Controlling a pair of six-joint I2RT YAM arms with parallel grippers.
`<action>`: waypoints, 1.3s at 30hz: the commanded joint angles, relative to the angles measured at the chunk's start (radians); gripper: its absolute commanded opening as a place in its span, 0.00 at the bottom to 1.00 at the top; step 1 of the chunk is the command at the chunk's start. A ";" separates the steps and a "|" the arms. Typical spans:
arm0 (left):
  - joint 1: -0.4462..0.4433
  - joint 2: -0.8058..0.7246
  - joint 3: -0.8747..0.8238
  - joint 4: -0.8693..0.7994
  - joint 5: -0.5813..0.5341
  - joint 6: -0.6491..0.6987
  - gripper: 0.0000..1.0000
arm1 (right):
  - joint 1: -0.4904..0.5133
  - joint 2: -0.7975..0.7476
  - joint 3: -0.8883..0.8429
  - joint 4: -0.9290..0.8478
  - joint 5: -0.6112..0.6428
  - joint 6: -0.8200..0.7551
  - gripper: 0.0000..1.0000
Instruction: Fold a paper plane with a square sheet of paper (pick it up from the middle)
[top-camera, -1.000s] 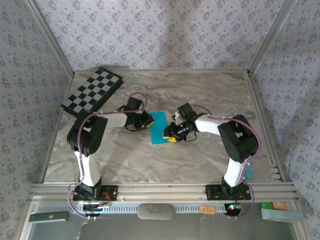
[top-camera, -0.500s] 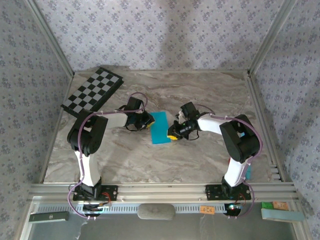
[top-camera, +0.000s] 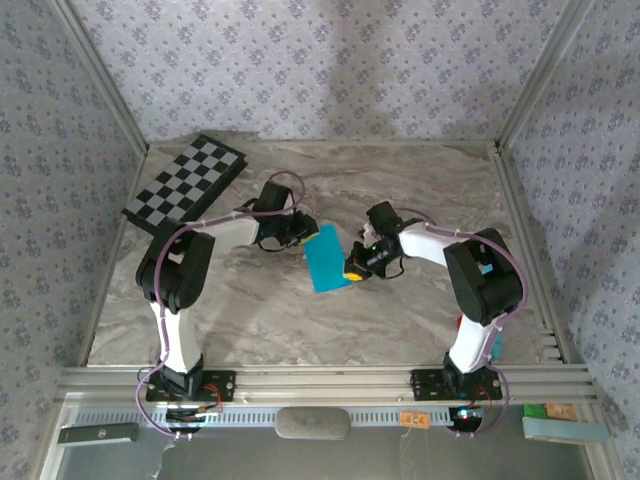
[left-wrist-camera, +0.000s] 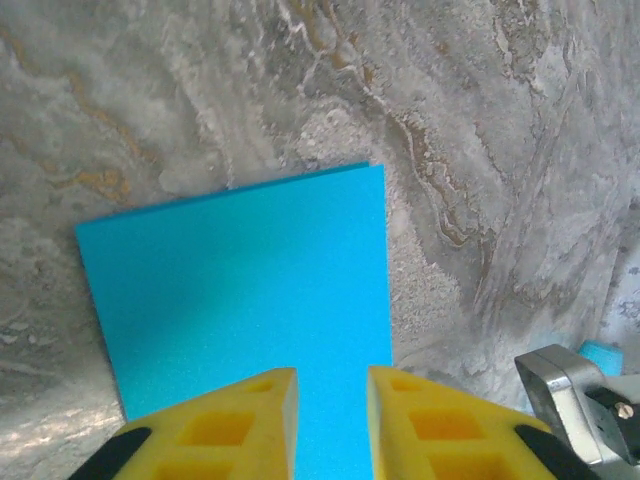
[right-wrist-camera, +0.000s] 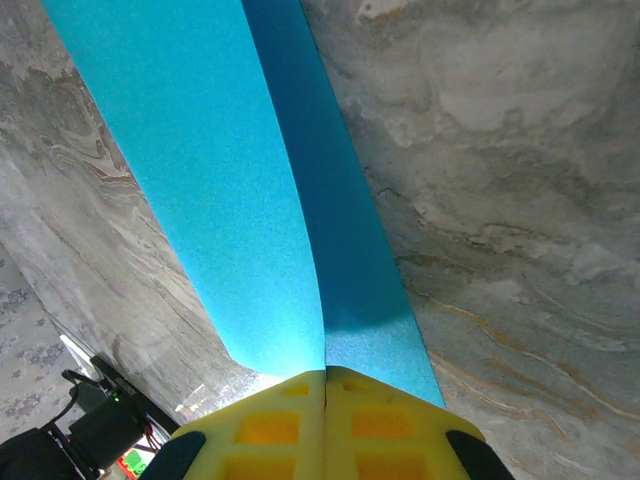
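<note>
Barely started imo: paper (top-camera: 327, 258) looks folded once, right gripper (right-wrist-camera: 325, 373) clamped on its edge, left gripper (left-wrist-camera: 332, 378) slightly apart right over it, most folds left.

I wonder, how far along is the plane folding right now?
Done: the paper shows one lengthwise fold. In hand: the right gripper is shut on its edge, one side raised; the left gripper hangs open over it. Left: all further folds; no dart shape yet.
</note>
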 joint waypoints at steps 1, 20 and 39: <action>0.002 0.047 0.039 -0.086 -0.022 0.056 0.22 | -0.009 -0.027 0.031 -0.079 0.017 -0.039 0.00; -0.001 0.137 0.057 -0.150 -0.041 0.087 0.16 | 0.054 0.068 0.145 0.090 -0.015 0.055 0.00; -0.001 0.140 0.050 -0.136 -0.015 0.083 0.16 | 0.094 0.165 0.180 0.114 0.029 0.061 0.00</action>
